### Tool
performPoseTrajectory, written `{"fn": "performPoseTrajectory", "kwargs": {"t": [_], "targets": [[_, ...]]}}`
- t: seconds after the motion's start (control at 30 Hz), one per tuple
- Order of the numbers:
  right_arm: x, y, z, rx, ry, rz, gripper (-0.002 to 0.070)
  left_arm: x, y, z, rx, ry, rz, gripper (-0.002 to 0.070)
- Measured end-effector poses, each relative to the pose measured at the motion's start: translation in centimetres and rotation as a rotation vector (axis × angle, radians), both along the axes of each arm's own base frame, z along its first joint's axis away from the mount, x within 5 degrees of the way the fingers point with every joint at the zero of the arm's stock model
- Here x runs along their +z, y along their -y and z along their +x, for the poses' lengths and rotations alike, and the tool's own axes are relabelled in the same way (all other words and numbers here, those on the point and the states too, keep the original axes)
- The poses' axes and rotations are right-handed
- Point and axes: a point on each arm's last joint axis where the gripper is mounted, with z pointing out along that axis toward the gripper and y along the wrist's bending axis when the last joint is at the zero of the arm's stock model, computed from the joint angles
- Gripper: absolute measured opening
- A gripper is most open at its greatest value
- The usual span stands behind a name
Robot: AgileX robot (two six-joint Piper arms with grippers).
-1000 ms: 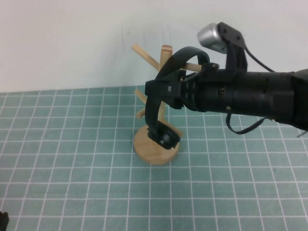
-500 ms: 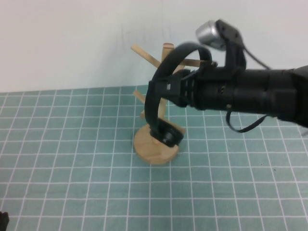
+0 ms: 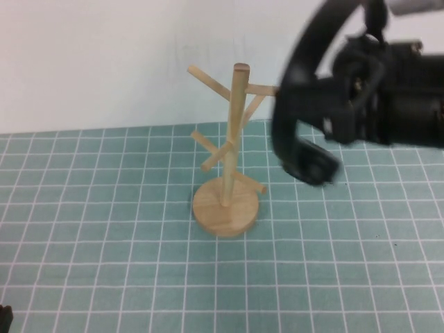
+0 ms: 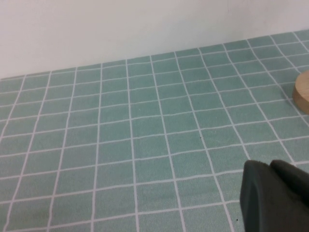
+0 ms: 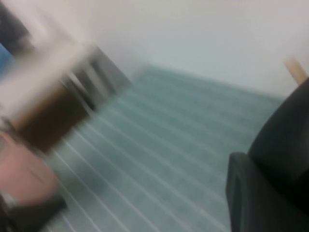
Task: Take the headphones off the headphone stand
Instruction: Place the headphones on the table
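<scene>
- 1 high view: right hand clamped on the headphones by the headband, held in the air to the right of the headphone stand, band clear of the top pegs so nothing snags; 1 ear cup hangs low.
- Left wrist view: left hand low over the bench, parked; grip state cannot tell.
- Right wrist view: blurred, nothing sure.

Headphone stand: pale smooth wood. Headphones: matt black plastic. Mat: matt green, gridded.
</scene>
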Motion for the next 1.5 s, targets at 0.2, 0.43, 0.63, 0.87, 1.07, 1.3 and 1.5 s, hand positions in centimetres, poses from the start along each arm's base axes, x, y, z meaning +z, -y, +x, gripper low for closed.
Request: {"fn": "performPoseTrajectory", "kwargs": {"t": [0.2,0.43,0.63,0.87,1.07,1.3,1.5], "targets": [[-3.3,1.4,-0.2,-0.121,-0.171,-0.167,0.0062,0.0,0.0,0.0,0.0,0.0,0.0,-0.0006],[-11.0,2.8,0.0,-0.407,-0.417,0.012,0.0062,0.0,0.0,0.0,0.0,0.0,0.0,-0.0006],[-15.3,4.1,1.0,-0.604,-0.647,0.117,0.0062,0.0,0.0,0.0,0.0,0.0,0.0,-0.0006],[-17.7,4.9,3.9,-0.714,-0.683,0.08,0.0062,0.0,0.0,0.0,0.0,0.0,0.0,-0.0006],[-18.3,5.0,4.9,-0.692,-0.594,-0.01,0.0071,0.0,0.0,0.0,0.0,0.0,0.0,-0.0006],[-18.2,5.0,5.0,-0.695,-0.57,-0.01,0.0155,0.0,0.0,0.0,0.0,0.0,0.0,-0.0006],[-18.3,4.7,4.8,-0.693,-0.634,0.026,0.0307,0.0,0.0,0.0,0.0,0.0,0.0,-0.0006]]}}
